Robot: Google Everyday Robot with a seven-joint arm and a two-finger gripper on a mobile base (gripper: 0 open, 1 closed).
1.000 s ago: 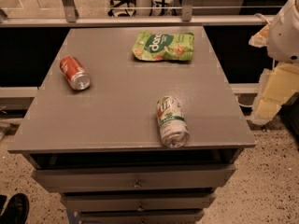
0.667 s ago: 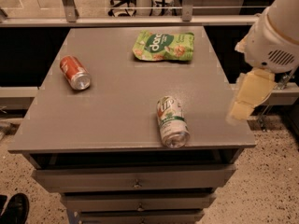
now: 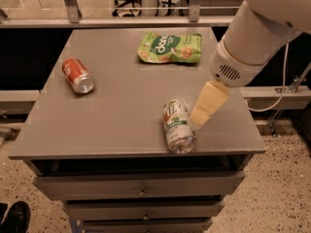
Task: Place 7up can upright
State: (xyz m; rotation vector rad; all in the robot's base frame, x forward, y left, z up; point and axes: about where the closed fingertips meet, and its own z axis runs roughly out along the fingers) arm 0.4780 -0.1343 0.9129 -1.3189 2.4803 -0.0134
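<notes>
The 7up can (image 3: 177, 125) lies on its side near the front right of the grey table (image 3: 112, 110). It is silver-white with green lettering, and its end faces the table's front edge. My gripper (image 3: 203, 113) hangs from the white arm (image 3: 257, 38) at the upper right. It points down and to the left, and its tip is just right of the can, close to it.
A red-orange can (image 3: 77, 75) lies on its side at the table's left. A green snack bag (image 3: 169, 47) lies flat at the back middle. Drawers (image 3: 141, 186) are below the table top. A black shoe (image 3: 14, 217) is on the floor at the lower left.
The arm has swung in from the right edge of the view, over the table's right side. The gripper has come down and left to beside the 7up can. The can has not moved.
</notes>
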